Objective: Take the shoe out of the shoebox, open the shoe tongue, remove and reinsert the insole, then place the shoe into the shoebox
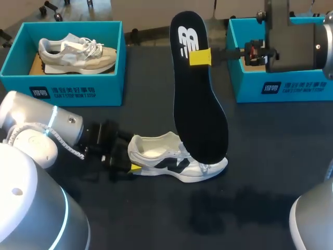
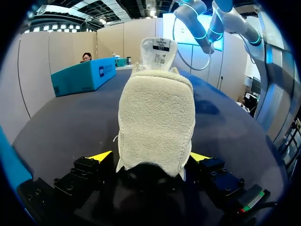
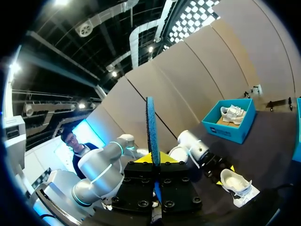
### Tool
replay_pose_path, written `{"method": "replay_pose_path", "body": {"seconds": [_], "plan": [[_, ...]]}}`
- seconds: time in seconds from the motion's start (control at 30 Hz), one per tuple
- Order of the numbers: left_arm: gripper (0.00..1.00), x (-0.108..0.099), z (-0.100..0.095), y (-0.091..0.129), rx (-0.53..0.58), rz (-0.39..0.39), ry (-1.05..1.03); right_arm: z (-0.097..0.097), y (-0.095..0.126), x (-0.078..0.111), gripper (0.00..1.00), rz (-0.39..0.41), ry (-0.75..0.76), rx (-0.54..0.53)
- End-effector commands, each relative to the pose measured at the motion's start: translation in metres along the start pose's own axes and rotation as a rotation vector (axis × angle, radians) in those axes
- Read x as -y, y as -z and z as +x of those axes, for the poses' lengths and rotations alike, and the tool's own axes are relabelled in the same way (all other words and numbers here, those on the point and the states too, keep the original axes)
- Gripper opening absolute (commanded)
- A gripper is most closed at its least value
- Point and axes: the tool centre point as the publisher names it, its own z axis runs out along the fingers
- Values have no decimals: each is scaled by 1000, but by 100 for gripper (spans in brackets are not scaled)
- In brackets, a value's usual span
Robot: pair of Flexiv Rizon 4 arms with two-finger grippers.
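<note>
A white shoe [image 1: 177, 162] with dark side marks lies on the black table, toe to the right. My left gripper [image 1: 128, 159] stands open at its heel. In the left wrist view the fuzzy heel [image 2: 155, 122] fills the space between the yellow fingertips [image 2: 101, 156], with a thin gap on one side. My right gripper [image 1: 201, 56] is shut on a black insole [image 1: 200, 109], which hangs upright above the shoe with its lower end near the toe. The right wrist view shows the insole [image 3: 150, 127] edge-on between that gripper's fingers [image 3: 153, 158], and the shoe [image 3: 237, 183] far below.
A teal shoebox [image 1: 78, 91] at the back left holds a second pale shoe [image 1: 75, 52]. Another teal shoebox [image 1: 281, 86] stands at the back right, partly behind my right arm. Dark table lies bare in front of the shoe.
</note>
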Motion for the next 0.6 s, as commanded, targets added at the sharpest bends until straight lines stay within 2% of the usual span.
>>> {"method": "replay_pose_path", "body": {"seconds": [0.03, 0.1, 0.13, 0.23, 0.47, 0.6], "plan": [[100, 6, -3, 9, -9, -74, -16, -1, -4, -1, 0, -1, -1, 0], [100, 7, -5, 13, -15, -119, -32, -1, -4, -1, 0, -1, -1, 0], [100, 7, -5, 16, -10, -166, -45, -1, -4, -1, 0, -1, -1, 0], [100, 7, -8, 21, -13, -215, -58, -1, -4, -1, 0, -1, -1, 0], [100, 6, -12, 31, -13, -280, -69, -1, -4, -1, 0, -1, -1, 0], [100, 6, -12, 36, -29, -345, -101, -1, -4, -1, 0, -1, -1, 0]]}}
